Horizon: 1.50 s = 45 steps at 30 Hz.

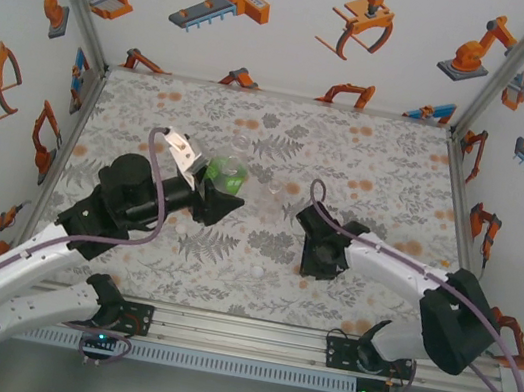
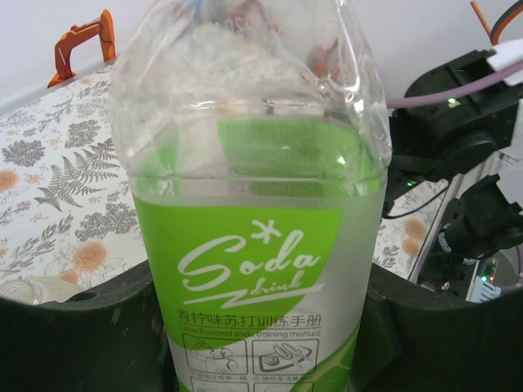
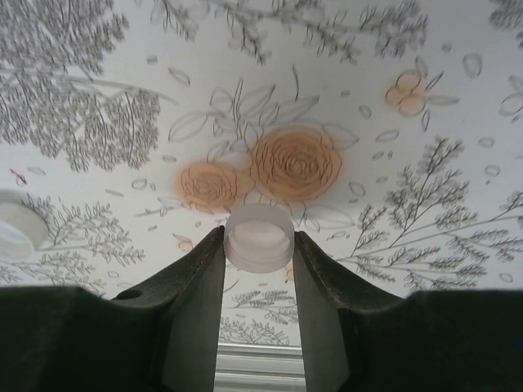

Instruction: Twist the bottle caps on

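The right gripper [image 3: 258, 245] pinches a white cap [image 3: 258, 233] at its very fingertips [image 3: 206, 249], towards the table's [image 1: 399, 169] near edge; so shallow a hold may let it slip or tilt. The left gripper [image 1: 220, 191] clamps the green soda bottle [image 2: 253, 245] mid-table, where a tilted cap would likely cross-thread.

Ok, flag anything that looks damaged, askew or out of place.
The green bottle in the left gripper looks crumpled: its clear upper wall is creased and dented. Nothing else stands out; the right gripper pinches a cap, and a second cap lies loose on the table.
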{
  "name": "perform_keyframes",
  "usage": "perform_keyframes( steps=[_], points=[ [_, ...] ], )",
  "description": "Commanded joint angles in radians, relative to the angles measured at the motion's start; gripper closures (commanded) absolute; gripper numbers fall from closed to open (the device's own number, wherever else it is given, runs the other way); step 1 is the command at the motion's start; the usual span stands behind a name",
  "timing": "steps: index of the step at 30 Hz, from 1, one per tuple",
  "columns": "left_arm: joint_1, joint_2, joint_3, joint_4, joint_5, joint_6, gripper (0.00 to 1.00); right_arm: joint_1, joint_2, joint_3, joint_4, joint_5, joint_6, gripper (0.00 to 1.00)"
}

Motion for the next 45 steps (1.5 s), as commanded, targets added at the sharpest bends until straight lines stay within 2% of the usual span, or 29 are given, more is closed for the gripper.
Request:
perform_keyframes(
  steps=[1, 5, 13, 21, 29, 45],
  points=[
    [0.005, -0.034, -0.016, 0.02, -0.011, -0.021, 1.0, -0.039, 0.037, 0.053, 0.004, 0.014, -0.079, 0.65],
    [0.005, -0.055, -0.027, 0.018, -0.023, -0.023, 1.0, -0.093, 0.089, 0.082, 0.01, -0.024, -0.123, 0.65],
    [0.005, -0.096, -0.055, 0.012, -0.048, -0.034, 1.0, -0.101, 0.125, 0.075, 0.012, -0.037, -0.141, 0.63],
    [0.005, -0.094, -0.059, 0.015, -0.055, -0.039, 1.0, -0.1, 0.079, 0.091, -0.015, -0.026, -0.135, 0.52],
    [0.005, -0.079, -0.061, 0.027, -0.062, -0.037, 1.0, -0.102, 0.007, 0.085, -0.003, -0.017, -0.115, 0.54],
    [0.005, -0.083, -0.064, 0.022, -0.072, -0.04, 1.0, -0.102, 0.056, 0.059, 0.037, -0.037, -0.109, 0.55]
  ],
)
